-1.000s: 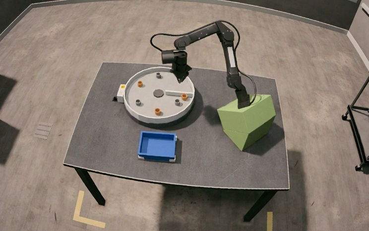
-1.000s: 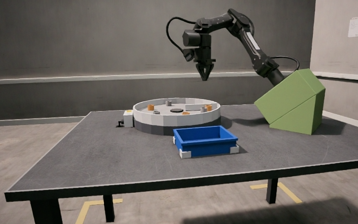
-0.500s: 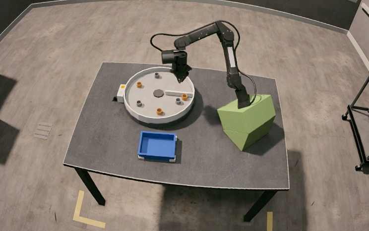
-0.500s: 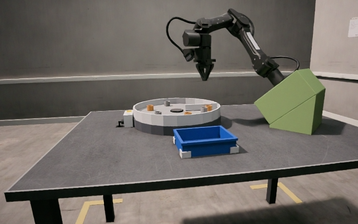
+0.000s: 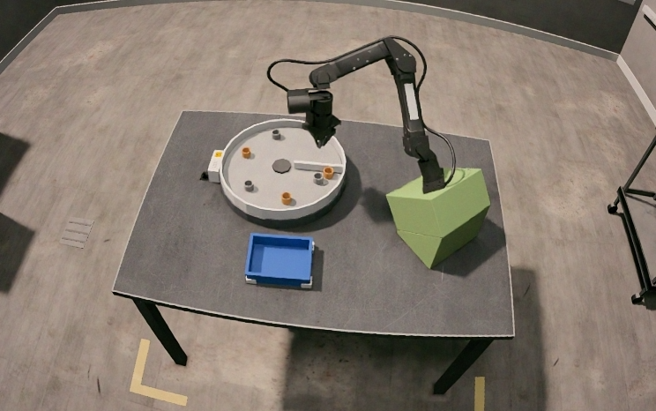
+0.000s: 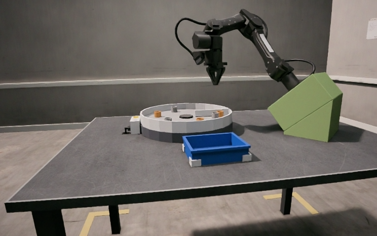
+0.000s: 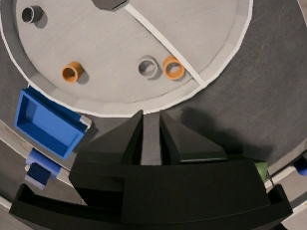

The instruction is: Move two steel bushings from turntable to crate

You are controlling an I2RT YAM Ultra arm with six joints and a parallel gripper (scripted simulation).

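Observation:
Three grey steel bushings stand on the white-walled turntable (image 5: 278, 212) (image 6: 158, 125) (image 7: 100, 39). One steel bushing (image 5: 317, 181) (image 6: 215, 115) (image 7: 141, 70) is beside an orange one near the divider, another steel bushing (image 5: 249, 187) (image 6: 167, 119) (image 7: 37, 14) is at the front left, and the third steel bushing (image 5: 275, 136) (image 6: 174, 109) is at the back. The blue crate (image 5: 278, 279) (image 6: 222, 158) (image 7: 50, 129) is empty in front of the turntable. My gripper (image 5: 319, 145) (image 6: 215, 84) (image 7: 151, 115) is partly open with nothing between its fingertips, high above the turntable's back right.
Three orange bushings also stand on the turntable: one orange bushing (image 5: 328, 175) (image 7: 164, 71) near the white divider (image 5: 312, 166) (image 7: 159, 38), one (image 5: 286, 200) at the front, one (image 5: 246, 154) (image 6: 157, 114) at the back left. A green block (image 5: 436, 212) (image 6: 308, 111) stands at the arm's base.

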